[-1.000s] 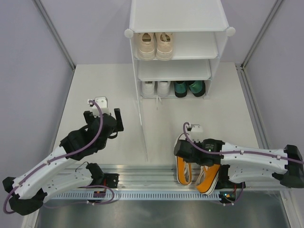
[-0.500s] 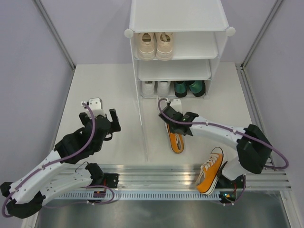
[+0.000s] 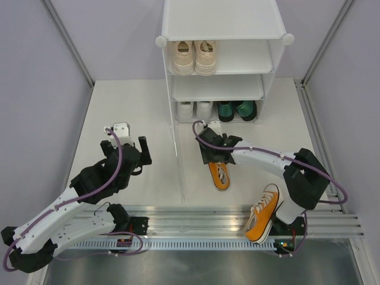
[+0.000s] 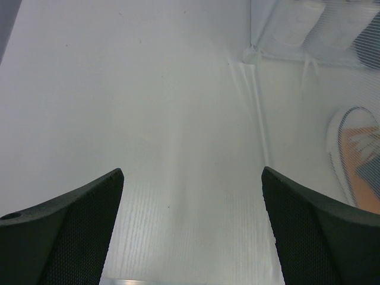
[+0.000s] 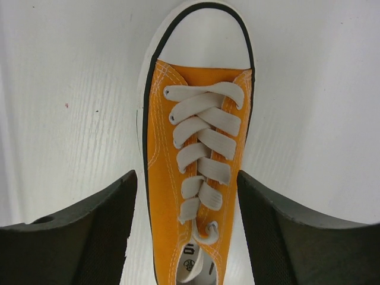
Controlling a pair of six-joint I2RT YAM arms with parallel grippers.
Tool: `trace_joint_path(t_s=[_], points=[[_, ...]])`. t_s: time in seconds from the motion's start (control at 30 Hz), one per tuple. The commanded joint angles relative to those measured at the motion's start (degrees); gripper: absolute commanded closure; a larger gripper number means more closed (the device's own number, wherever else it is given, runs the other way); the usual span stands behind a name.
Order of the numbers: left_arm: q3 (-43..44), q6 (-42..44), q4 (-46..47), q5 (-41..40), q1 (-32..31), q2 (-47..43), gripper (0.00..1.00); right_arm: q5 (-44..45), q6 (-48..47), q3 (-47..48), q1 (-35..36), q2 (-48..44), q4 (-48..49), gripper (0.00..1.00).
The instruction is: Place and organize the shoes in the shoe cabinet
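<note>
One orange sneaker [image 5: 196, 178] lay on the worktop [image 3: 130, 101] just before the cabinet [image 3: 222, 18]. The right fingers [image 5: 83, 237] stood released on either side of it, gripping nothing. Its mate [image 3: 263, 215] leaned at the near edge. The left fingers [image 4: 65, 231] hung spread over bare worktop. The step looked like staging the orange pair; next, probably, fetching the mate or shelving this shoe.

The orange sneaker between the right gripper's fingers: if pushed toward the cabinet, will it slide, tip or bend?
The orange sneaker sits flat on its sole, so it will probably slide, not tip or roll. Its canvas upper looks soft; a squeeze by the right gripper may dent it. The laces could snag.
</note>
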Motion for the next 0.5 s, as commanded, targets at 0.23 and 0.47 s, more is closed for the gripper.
trace_joint_path(t_s=[0.23, 0.47], points=[[-0.2, 2.3, 2.9, 1.2, 0.9, 0.3, 0.00, -5.5, 6.4, -11.3, 0.4, -13.0, 1.1, 0.27], [-0.2, 2.4, 3.1, 2.1, 1.6, 0.7, 0.00, -7.7, 8.9, -17.4, 2.8, -16.9, 4.0, 0.31]])
